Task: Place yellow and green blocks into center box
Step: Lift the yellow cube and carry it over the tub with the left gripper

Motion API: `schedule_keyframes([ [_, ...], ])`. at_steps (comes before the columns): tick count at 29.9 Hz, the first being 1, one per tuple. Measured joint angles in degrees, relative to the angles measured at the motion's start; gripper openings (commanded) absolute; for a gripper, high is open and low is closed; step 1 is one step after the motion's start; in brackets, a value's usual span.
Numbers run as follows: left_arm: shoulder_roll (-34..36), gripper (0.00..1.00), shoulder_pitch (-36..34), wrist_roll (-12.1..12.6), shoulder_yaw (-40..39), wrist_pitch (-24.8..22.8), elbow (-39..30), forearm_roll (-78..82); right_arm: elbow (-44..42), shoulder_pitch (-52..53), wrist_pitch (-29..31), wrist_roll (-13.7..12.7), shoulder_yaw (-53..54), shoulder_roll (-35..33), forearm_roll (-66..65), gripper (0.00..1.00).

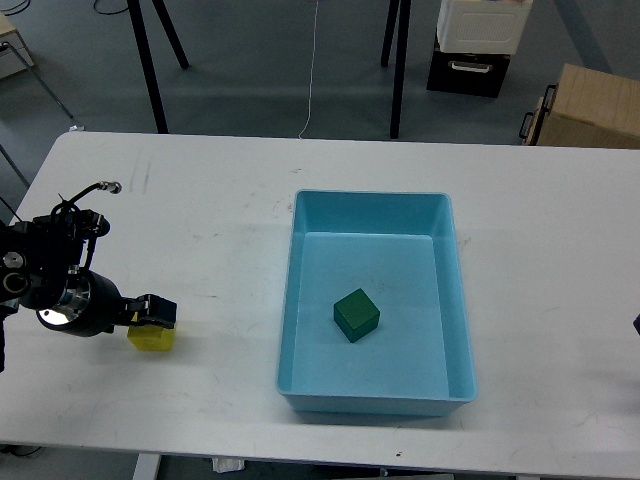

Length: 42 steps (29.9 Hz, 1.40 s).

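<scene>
A yellow block [152, 339] sits on the white table [210, 220] at the front left. My left gripper [156, 311] is right over the block's top edge and hides part of it. Its fingers are dark and seen end-on, so I cannot tell whether they are open or closed. A green block [356, 314] lies tilted on the floor of the light blue box [372, 205] at the table's center. Only a dark sliver [637, 322] shows at the right edge, and my right gripper cannot be made out.
The box's walls stand above the table between the yellow block and the right side. Beyond the table's far edge are black stand legs [150, 70], a wooden cabinet [590, 105] and a white container [482, 25] on the floor.
</scene>
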Motion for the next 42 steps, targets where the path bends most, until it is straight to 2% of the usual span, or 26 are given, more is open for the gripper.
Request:
schedule_keyframes([
  [4,-0.8,0.99,1.2,-0.3,-0.3,0.0,0.9,1.6,0.1,-0.2,0.0,0.0,0.0,0.0,0.0,1.00],
  [7,-1.6,0.91,1.8,-1.2,-0.5,0.0,1.3,2.2,0.1,-0.4,0.0,0.0,0.0,0.0,0.0,1.00],
  [10,-2.3,0.69,1.9,-2.7,-0.5,0.0,1.8,3.1,0.1,-0.5,0.0,0.0,0.1,0.0,0.0,1.00],
  [11,-2.5,0.51,1.9,-3.1,-0.5,0.0,2.0,3.4,0.1,-0.5,0.0,0.0,0.2,0.0,0.0,1.00],
  [12,-2.6,0.29,1.9,-3.5,-0.5,0.0,2.1,3.8,0.2,-0.5,0.0,0.0,0.2,0.0,0.0,1.00],
  [14,-2.8,0.10,1.9,-3.7,-0.5,0.0,2.2,5.0,0.2,-0.6,0.0,0.0,0.3,0.0,0.0,1.00],
  [15,-2.8,0.04,1.9,-3.8,-0.5,0.0,2.3,6.0,0.2,-0.6,0.0,0.0,0.4,0.0,0.0,1.00],
  [17,-2.8,0.00,1.9,-3.7,-0.5,0.0,2.3,8.1,0.3,-0.7,0.0,0.0,0.4,0.0,0.0,1.00],
  [25,-2.2,0.00,0.5,-3.1,-2.0,0.0,1.7,10.0,0.3,-0.8,0.0,0.0,0.4,0.0,0.0,1.00],
  [28,-2.3,0.00,-4.8,-3.1,-3.9,0.0,0.7,7.0,0.4,-0.8,0.0,0.0,0.4,0.0,0.0,1.00],
  [31,-3.6,0.00,-13.2,-3.0,-4.1,0.0,-1.0,0.2,0.5,-0.8,0.0,0.0,0.5,0.0,0.0,0.99],
  [37,-13.5,0.00,-26.6,-2.7,-1.0,0.0,-1.9,-8.7,0.5,-0.8,0.0,0.0,0.5,-0.1,0.0,0.99],
  [42,-26.2,0.00,-30.5,-2.6,3.6,0.0,1.2,-11.8,0.5,-1.1,0.0,0.0,0.4,-0.1,0.0,1.00],
])
